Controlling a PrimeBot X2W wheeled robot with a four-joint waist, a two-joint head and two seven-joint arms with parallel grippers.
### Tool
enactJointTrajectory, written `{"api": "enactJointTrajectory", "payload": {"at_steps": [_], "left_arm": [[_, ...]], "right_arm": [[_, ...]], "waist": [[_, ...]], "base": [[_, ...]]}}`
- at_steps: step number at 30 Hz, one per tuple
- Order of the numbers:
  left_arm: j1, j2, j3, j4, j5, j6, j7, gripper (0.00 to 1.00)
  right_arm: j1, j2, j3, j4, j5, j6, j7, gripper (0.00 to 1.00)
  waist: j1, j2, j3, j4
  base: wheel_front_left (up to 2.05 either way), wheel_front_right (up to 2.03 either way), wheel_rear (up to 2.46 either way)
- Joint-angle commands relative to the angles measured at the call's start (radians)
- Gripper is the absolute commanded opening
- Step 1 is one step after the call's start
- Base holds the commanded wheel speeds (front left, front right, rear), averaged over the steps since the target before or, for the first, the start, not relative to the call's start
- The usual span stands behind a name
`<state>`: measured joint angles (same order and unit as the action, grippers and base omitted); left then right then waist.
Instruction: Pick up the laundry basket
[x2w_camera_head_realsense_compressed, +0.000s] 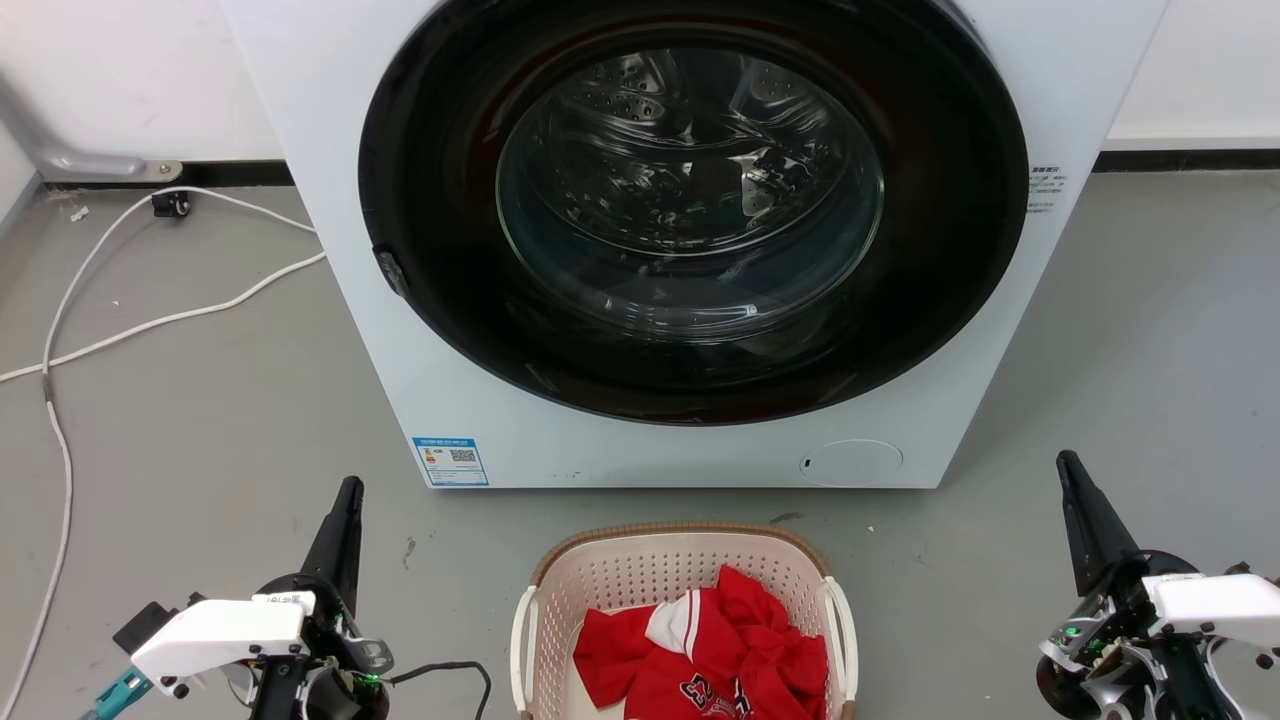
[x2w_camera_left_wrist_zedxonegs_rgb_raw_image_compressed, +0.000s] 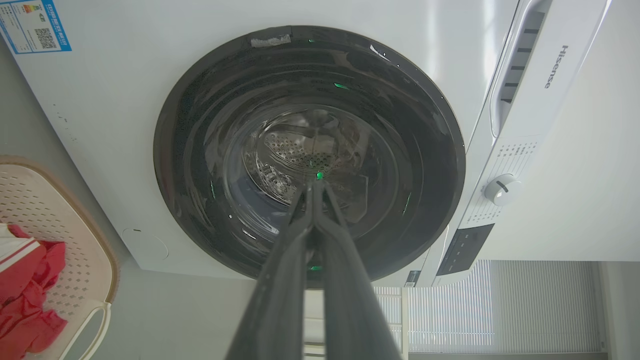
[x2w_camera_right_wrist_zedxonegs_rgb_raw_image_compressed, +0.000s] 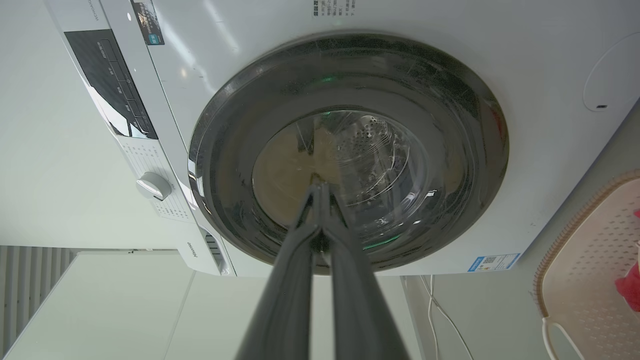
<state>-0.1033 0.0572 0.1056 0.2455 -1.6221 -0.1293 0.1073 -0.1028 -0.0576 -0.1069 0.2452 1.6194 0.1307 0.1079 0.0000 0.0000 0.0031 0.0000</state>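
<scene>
The beige perforated plastic laundry basket (x2w_camera_head_realsense_compressed: 620, 580), brown-rimmed, sits on the grey floor (x2w_camera_head_realsense_compressed: 200, 420) just before the white washer (x2w_camera_head_realsense_compressed: 700, 455), between the left gripper (x2w_camera_head_realsense_compressed: 350, 492) and right gripper (x2w_camera_head_realsense_compressed: 1068, 466). Both are closed tight, empty and well clear of it. Lifted unevenly, the basket would likely tip and spill its red garment (x2w_camera_head_realsense_compressed: 720, 650).

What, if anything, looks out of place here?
Nothing looks spilled or broken. A white cable trails loose across the floor left of the washer, and a red shirt lies crumpled in the laundry basket.
</scene>
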Motion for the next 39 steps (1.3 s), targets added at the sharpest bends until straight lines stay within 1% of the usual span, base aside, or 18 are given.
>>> {"api": "enactJointTrajectory", "payload": {"at_steps": [1,39], "left_arm": [[-0.010,-0.001,0.003,0.001,0.005,-0.004,0.003,0.00],[-0.011,-0.004,0.008,0.001,0.010,-0.004,0.006,0.00]], "right_arm": [[-0.012,0.004,-0.002,0.001,-0.003,0.000,0.005,0.00],[-0.012,0.006,-0.005,0.001,-0.007,0.000,0.006,0.00]], "waist": [[0.0000,0.0000,0.000,0.000],[0.0000,0.0000,0.000,0.000]], "base": [[0.00,0.00,0.00],[0.00,0.00,0.00]]}}
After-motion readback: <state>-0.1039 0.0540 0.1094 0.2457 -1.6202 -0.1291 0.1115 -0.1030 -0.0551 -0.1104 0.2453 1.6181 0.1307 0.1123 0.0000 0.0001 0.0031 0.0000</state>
